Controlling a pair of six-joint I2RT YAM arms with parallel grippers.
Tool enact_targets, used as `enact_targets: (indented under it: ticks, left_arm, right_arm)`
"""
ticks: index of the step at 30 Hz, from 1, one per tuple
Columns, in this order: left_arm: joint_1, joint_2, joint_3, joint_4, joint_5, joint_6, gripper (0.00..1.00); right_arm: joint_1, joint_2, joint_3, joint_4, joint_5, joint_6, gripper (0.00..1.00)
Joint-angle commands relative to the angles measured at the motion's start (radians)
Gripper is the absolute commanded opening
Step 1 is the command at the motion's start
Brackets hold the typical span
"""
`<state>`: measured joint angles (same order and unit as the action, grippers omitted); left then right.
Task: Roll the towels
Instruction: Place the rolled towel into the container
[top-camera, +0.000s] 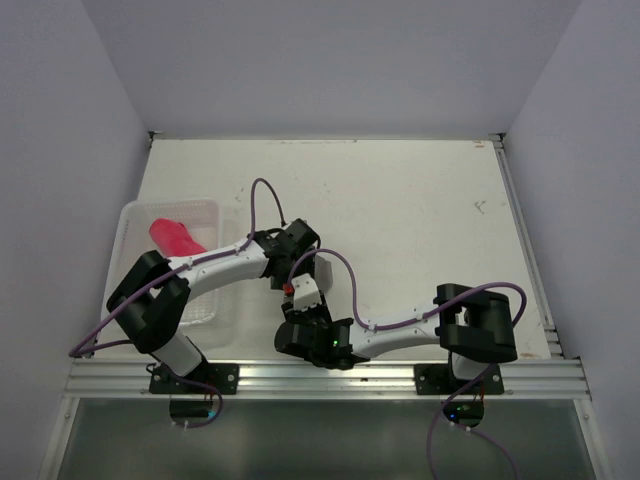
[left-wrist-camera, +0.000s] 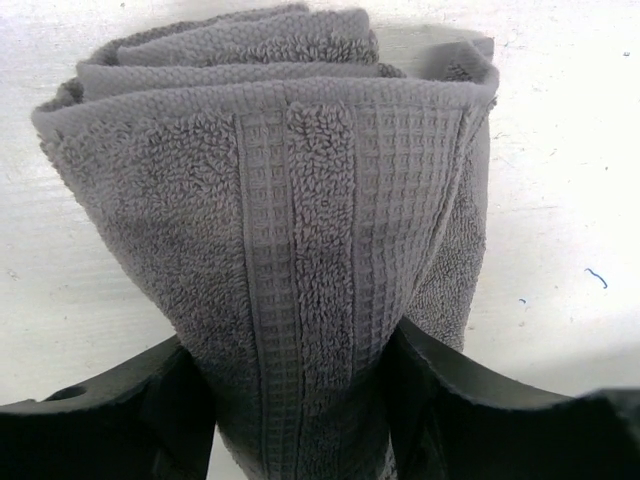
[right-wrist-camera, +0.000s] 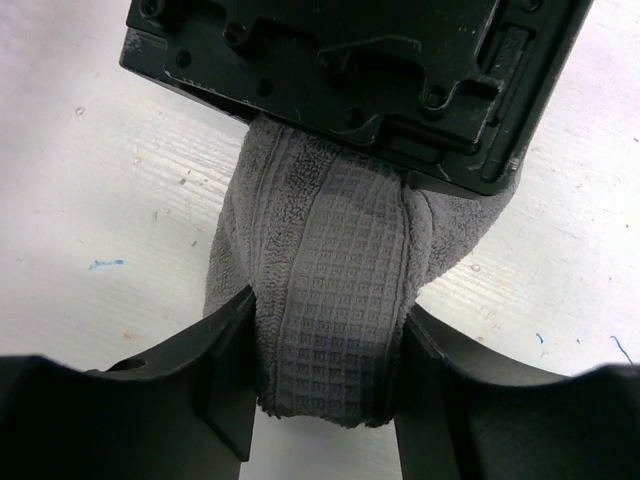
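The left gripper (left-wrist-camera: 300, 420) is seen pinching the grey towel (left-wrist-camera: 280, 200), its two dark fingers pressed into the cloth on either side so that the bundle is narrowed between them; the right gripper (right-wrist-camera: 325, 390) is likewise closed on the same towel at its other end, the waffle-weave band being squeezed between its fingers. The towel is thus held from both ends, close above or on the white table (top-camera: 420, 200) in front of the arm bases; whether it is touching the surface cannot be told.

The grey towel is judged to be folded into a long strip, not yet rolled: layered folds are shown at its top in the left wrist view, though the strip looks loose and flared there. The pink towel (top-camera: 175, 238) is seen lying in the white basket (top-camera: 135, 215) at the left, well apart from both grippers; it appears as a compact bundle, but whether it has been rolled cannot be confirmed. What is left is judged to be rolling up the grey towel, and perhaps the pink towel.

Much is hidden; in the overhead view the grey towel is almost wholly covered by the two wrists; in the right wrist view its far end is masked by the body of the left gripper; the underside and the free edge of the towel are shown nowhere.
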<state>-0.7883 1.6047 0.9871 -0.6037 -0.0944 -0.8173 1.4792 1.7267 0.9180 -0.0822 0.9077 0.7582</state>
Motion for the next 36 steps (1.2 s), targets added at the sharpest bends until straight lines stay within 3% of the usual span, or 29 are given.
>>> enact_targets:
  ticks: [1, 7, 11, 23, 30, 36]
  left_arm:
    - [-0.019, 0.06, -0.051, -0.119, -0.036, 0.059, 0.57]
    - [-0.019, 0.075, -0.071, -0.107, -0.03, 0.075, 0.33]
    - [-0.019, 0.081, -0.085, -0.097, -0.033, 0.079, 0.19]
    - [-0.019, 0.02, -0.082, -0.045, -0.031, 0.106, 0.01]
    - [-0.016, -0.095, -0.025, -0.048, -0.045, 0.125, 0.0]
    - [0.032, -0.182, 0.094, -0.125, -0.082, 0.164, 0.0]
  right_arm:
    - [0.01, -0.048, 0.013, 0.033, 0.111, -0.023, 0.52]
    - [0.009, -0.111, -0.011, 0.029, 0.122, -0.022, 0.68]
    - [0.009, -0.176, -0.041, 0.033, 0.114, -0.031, 0.73]
    - [-0.01, -0.496, -0.255, 0.062, 0.073, 0.055, 0.74]
    - [-0.145, -0.638, -0.338, 0.058, -0.101, 0.11, 0.73]
    - [-0.177, -0.661, -0.343, 0.036, -0.122, 0.104, 0.73]
